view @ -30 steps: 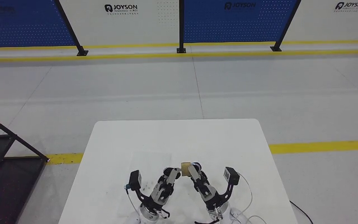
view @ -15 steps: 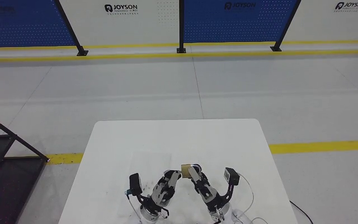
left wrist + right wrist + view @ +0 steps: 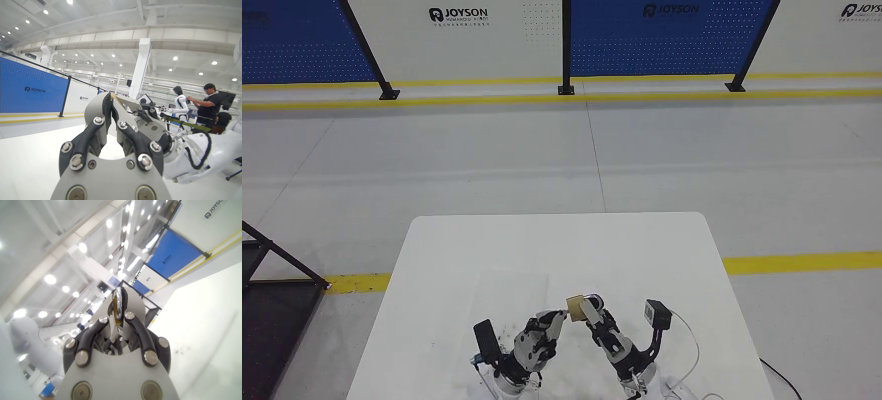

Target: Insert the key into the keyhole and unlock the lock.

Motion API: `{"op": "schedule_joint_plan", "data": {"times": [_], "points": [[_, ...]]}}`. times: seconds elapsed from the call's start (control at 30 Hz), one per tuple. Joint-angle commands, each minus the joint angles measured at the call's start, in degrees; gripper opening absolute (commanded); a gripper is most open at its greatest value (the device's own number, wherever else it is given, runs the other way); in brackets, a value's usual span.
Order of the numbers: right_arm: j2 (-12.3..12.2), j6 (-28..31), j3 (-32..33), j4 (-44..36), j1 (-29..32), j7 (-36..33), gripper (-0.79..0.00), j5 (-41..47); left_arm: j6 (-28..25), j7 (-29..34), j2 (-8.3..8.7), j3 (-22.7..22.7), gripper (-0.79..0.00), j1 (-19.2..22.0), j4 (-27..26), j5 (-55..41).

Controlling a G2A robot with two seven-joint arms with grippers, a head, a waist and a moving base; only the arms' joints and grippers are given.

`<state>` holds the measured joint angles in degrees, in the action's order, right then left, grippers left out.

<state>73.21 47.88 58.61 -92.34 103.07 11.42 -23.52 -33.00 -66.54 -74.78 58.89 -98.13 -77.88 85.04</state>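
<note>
Over the middle of the table [image 3: 542,250], the left gripper [image 3: 556,318] is pinched tight on a thin tan sliver, the key [image 3: 113,96]. The key's tip sits just beside the lock [image 3: 574,302], but I cannot tell whether they touch. The right gripper [image 3: 588,305] is clamped on the lock, with its brass body and silver shackle [image 3: 119,301] between the fingers.

Lock [image 3: 115,318] has a brass-yellow body and a shiny silver shackle; right gripper [image 3: 118,298] and left gripper [image 3: 111,106] have pale grey fingers, ribbed black pads, black links, silver screws; table [image 3: 542,250] is plain white; floor [image 3: 592,160] is light grey with yellow stripes; barrier panels [image 3: 662,35] are blue with a fine dot pattern, alternating with white ones, on black posts.
</note>
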Motion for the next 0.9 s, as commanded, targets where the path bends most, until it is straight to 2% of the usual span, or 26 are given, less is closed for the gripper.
{"op": "schedule_joint_plan", "data": {"times": [0.0,0.5,0.87], "points": [[-0.1,-0.3,0.1,-0.2,0.1,-0.5,-0.785,0.4,1.7,-1.1,0.07,-0.3,-0.785,0.4,0.5,1.6],[-0.4,-1.7,0.6,-1.0,0.4,-2.6,-0.785,2.2,19.9,-7.6,0.82,-0.4,-0.785,3.3,3.0,13.8],[-0.5,-2.3,0.6,-1.3,0.6,-3.3,-0.785,2.8,26.3,-9.1,1.45,0.1,-0.785,4.4,4.2,17.2]]}}
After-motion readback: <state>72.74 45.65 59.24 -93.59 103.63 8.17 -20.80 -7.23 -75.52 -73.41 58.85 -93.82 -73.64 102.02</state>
